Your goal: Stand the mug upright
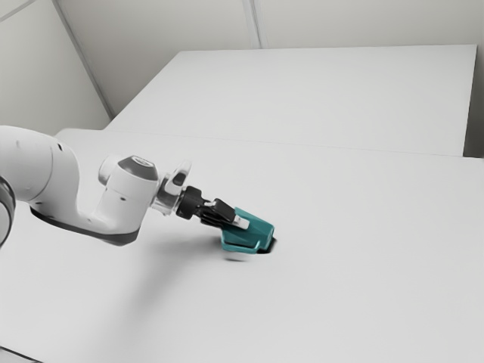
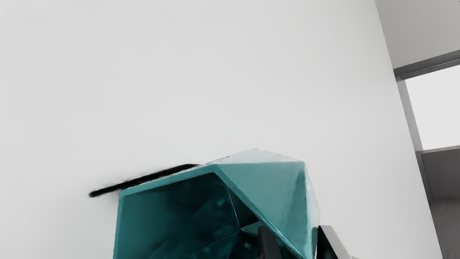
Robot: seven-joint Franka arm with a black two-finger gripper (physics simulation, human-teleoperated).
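The teal, faceted mug (image 1: 253, 231) is tilted over near the middle of the exterior view, a dark shadow along its lower right edge. My gripper (image 1: 233, 219) reaches it from the upper left, with a pale fingertip against the mug's side. In the wrist view the open mouth of the mug (image 2: 280, 190) faces my hand. There the gripper (image 2: 296, 242) has one dark finger inside the mouth and the other along the outer wall, shut on that wall between them. The mug's lower part is cut off there, and its handle cannot be made out.
The mug is over a broad white table (image 1: 363, 287). Behind it, a second white surface (image 1: 318, 98) reaches toward the walls. A dark line (image 1: 19, 354) crosses the exterior view's lower left corner. Past the table's edge, the wrist view has a grey-framed bright panel (image 2: 435, 108).
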